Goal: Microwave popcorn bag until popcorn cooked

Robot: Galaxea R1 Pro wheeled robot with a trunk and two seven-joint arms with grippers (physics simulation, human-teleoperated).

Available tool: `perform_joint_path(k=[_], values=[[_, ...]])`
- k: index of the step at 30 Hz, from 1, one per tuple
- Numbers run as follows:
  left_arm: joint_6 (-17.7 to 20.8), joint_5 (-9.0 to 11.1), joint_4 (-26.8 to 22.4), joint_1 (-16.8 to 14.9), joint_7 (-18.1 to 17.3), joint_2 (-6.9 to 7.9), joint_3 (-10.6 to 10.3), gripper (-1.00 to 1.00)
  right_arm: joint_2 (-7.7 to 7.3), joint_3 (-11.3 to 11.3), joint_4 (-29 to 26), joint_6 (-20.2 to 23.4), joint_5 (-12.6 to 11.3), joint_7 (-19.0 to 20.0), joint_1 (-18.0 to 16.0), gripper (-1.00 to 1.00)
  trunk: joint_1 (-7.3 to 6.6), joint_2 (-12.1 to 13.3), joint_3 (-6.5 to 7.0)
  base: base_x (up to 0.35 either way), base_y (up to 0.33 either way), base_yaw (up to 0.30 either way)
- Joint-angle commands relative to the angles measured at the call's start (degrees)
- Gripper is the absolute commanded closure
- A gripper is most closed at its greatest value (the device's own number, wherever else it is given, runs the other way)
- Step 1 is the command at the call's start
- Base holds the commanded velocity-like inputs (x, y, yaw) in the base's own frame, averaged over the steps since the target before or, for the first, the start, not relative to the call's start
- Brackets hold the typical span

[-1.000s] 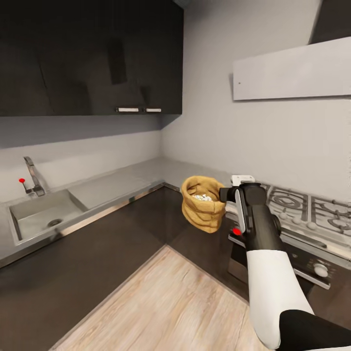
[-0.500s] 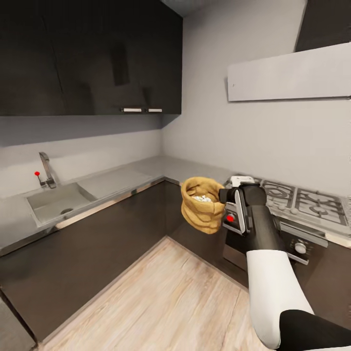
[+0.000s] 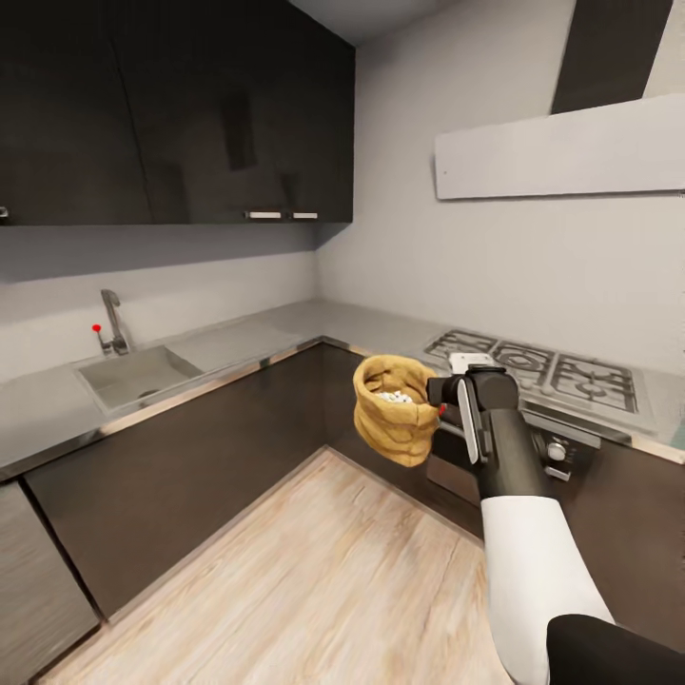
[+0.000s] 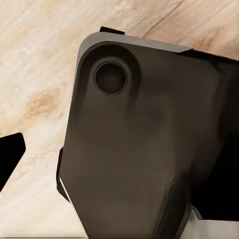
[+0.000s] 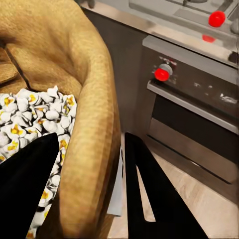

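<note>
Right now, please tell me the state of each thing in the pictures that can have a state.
popcorn bag: open at the top, popped popcorn inside, held up above the floor
right gripper: shut on the bag's wall, one finger inside, one outside
upper cabinets: doors closed
oven: door closed
sink: no water running from the tap

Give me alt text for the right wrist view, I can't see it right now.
The right gripper pinches the rim of the popcorn bag, one dark finger inside, one outside; the tan sack holds popped white-and-yellow popcorn. Behind it stands a steel-and-black built-in oven with red knobs, above wood floor.
</note>
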Motion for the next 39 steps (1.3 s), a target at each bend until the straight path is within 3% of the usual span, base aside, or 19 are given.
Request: perform_joint_path(k=[1,30,39], values=[[-0.11,0.26,-0.02,-0.01,0.01,-0.01,0.12,-1.00,0.07,-0.21,-0.05,0.20,0.38,0.31,-0.05,1.00,-0.03,-0.05,-0.06,-0.346,0.000,0.000],[-0.07,0.32,-0.02,-0.01,0.35,-0.01,0.14,-1.00,0.10,-0.38,0.07,0.20,0.42,0.38,-0.05,1.00,-0.03,-0.05,-0.06,-0.345,0.000,0.000],[-0.05,0.32,-0.02,-0.01,0.36,0.08,0.11,-1.00,0.07,-0.38,-0.02,0.20,0.72,0.21,-0.05,1.00,-0.03,-0.05,-0.06,-0.061,0.000,-0.103]])
